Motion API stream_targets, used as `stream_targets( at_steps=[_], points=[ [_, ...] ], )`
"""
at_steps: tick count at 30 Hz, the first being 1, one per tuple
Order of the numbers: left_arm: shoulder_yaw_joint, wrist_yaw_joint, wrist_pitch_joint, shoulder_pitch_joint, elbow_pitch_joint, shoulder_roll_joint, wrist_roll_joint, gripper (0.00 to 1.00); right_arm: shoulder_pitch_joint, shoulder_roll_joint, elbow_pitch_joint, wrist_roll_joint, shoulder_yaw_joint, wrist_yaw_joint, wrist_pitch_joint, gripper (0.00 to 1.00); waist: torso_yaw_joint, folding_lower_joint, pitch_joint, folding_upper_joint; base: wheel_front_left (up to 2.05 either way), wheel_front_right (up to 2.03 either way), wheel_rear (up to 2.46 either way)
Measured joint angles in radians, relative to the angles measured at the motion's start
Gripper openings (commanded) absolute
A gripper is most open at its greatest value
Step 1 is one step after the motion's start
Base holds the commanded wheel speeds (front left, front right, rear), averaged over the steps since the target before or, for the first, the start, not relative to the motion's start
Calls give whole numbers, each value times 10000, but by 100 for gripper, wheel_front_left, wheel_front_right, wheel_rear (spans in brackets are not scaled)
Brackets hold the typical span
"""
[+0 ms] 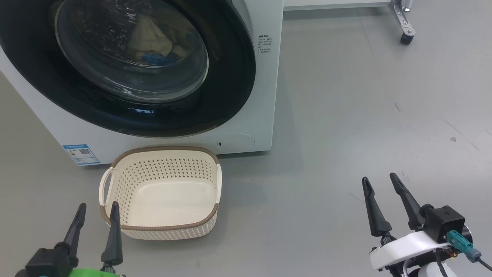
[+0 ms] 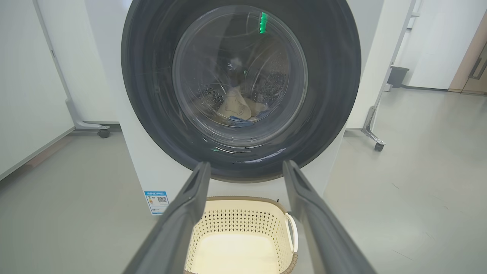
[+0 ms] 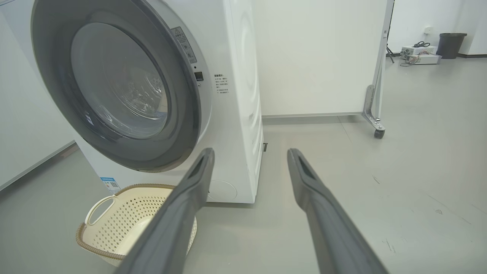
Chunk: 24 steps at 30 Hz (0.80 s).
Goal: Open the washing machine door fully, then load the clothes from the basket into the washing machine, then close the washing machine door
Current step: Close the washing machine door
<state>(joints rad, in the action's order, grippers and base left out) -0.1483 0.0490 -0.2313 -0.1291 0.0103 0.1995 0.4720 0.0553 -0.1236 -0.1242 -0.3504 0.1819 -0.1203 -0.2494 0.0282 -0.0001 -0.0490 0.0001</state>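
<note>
One washing machine [image 1: 265, 115] is standing on the floor [image 1: 346, 123], its one round door [image 1: 234, 88] sitting shut. One bundle of clothes [image 1: 152, 36] is lying inside the drum, behind the glass. One basket [image 1: 166, 148] is resting just before the machine, showing its bare bottom. The left jaws and right jaws are both gaping wide, gripping nothing.

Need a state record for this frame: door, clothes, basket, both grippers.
door: washing machine door shut on the washing machine
clothes: inside, visible through the door
basket: empty, on the floor before the machine
left gripper: open, empty, by the basket's near left corner
right gripper: open, empty, right of the basket
</note>
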Motion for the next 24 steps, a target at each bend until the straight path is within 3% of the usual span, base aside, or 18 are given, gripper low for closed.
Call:
stream_targets(
  at_steps=[19, 20, 21, 22, 24],
  points=[
    [-92, 224, -77, -2, -2, -251, -249, 100, 10, 6, 75, 0, 4, 0, 0, 100, -28, 0, -33, 0, 0, 0, 0],
    [-92, 257, -77, -2, -2, -265, -249, 100, 10, 6, 82, 0, 4, 0, 0, 93, -29, 0, -32, 0, 0, 0, 0],
    [-94, 261, -77, -2, -2, -274, -249, 100, 10, 6, 92, 0, 4, 0, 0, 38, -29, 0, -33, 0, 0, 0, 0],
    [-96, 263, -79, -2, -6, -274, -249, 100, 10, 6, 96, 0, 4, 0, 0, 0, -31, 0, -35, 0, 0, 0, 0],
    [-102, 265, -79, -2, -10, -274, -255, 100, 14, 10, 100, 0, 4, 0, 0, 0, -38, 0, -43, 0, 0, 0, 0]
  ],
)
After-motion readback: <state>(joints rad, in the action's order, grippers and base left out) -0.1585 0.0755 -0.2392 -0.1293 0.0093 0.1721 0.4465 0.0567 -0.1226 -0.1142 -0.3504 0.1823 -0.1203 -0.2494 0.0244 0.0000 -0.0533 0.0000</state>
